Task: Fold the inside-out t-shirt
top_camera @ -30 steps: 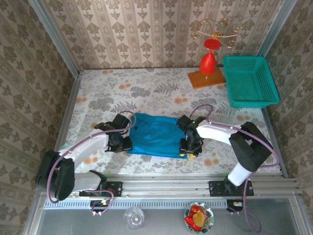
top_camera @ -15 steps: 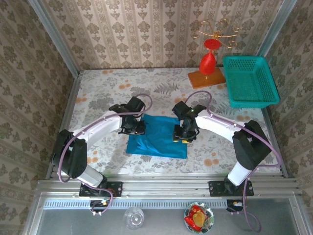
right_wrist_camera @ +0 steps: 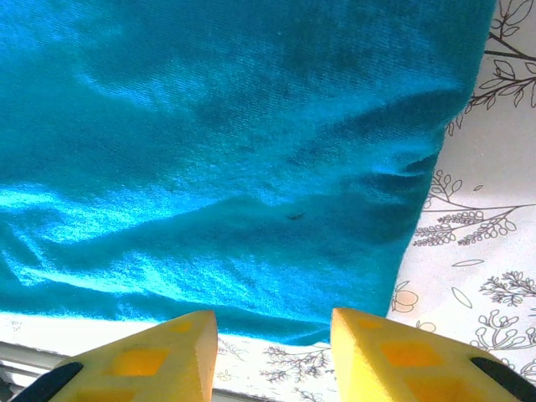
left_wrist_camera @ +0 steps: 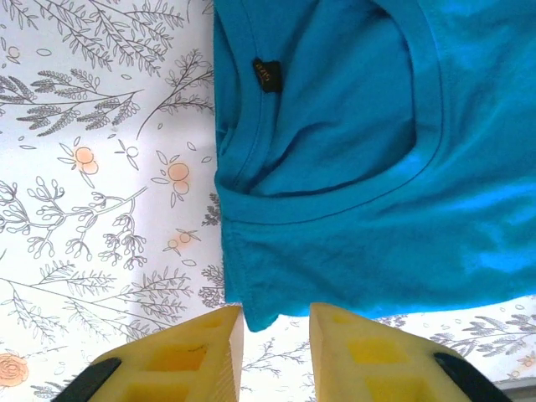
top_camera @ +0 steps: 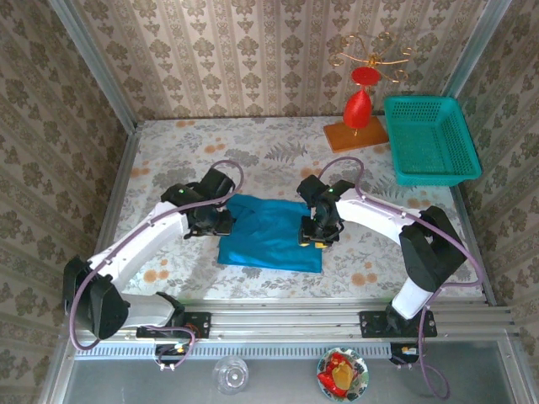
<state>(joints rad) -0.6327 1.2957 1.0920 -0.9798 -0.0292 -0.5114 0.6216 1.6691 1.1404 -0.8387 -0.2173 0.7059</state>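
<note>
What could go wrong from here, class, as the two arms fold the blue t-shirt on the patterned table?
1. The left gripper stands open at a corner of the t-shirt near the collar, where layers overlap. It may catch just one layer and pull the fold apart.
2. The right gripper hovers open over rumpled cloth by the shirt's edge. Pressing or dragging there could bunch it further.

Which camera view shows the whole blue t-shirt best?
The top view: the t-shirt lies there with nearly its whole outline on the table. The left wrist view gives its collar and label close up; the right wrist view, one plain corner.
</note>
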